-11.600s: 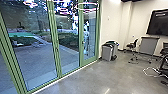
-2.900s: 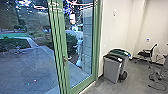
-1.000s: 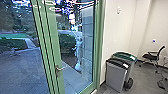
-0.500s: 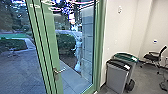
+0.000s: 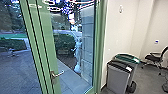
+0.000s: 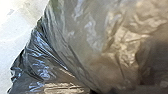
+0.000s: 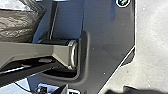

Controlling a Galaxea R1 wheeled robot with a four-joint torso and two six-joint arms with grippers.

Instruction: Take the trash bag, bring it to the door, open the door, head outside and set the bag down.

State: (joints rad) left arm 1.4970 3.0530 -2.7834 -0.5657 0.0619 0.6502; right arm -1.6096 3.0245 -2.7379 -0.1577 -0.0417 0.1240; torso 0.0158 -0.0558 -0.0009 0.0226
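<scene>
One trash bag (image 6: 82, 47), close up at the left wrist camera; right wrist faces the robot base (image 7: 107, 42). Can't tell if left or right gripper is open or closed. One closed glass door (image 5: 48, 45), one lever handle (image 5: 58, 74); two bins (image 5: 117, 78), one chair (image 5: 153, 57).

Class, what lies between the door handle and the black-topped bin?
Between the door handle and the black-topped bin lie the door's glass pane, the green frame and a strip of wall, as the head view shows.
</scene>
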